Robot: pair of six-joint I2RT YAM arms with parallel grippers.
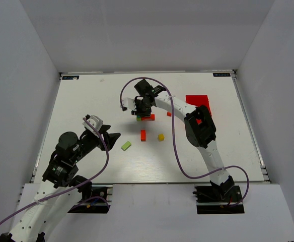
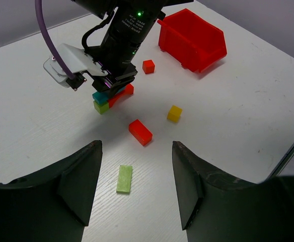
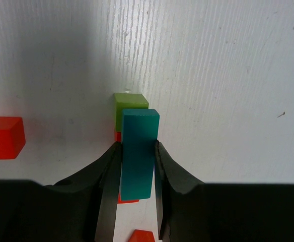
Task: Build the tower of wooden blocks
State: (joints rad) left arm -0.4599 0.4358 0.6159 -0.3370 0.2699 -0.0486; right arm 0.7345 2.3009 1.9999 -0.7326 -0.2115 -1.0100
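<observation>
1. At the table's middle, the wood block tower is started: a teal bar is clamped by the right gripper over a lime cube and a red bar.
2. The left gripper is held wide and empty.
3. If released off-centre, the teal bar could be tipped off; the stack could be knocked apart by withdrawing fingers.

The worktop is recorded as white with a faint grain. At the wood block tower, a teal bar, a lime green cube and a red bar are noted. Near the tower, a red block, a yellow cube, a pale green flat bar and a small red cube are logged. The bin is found red.
</observation>
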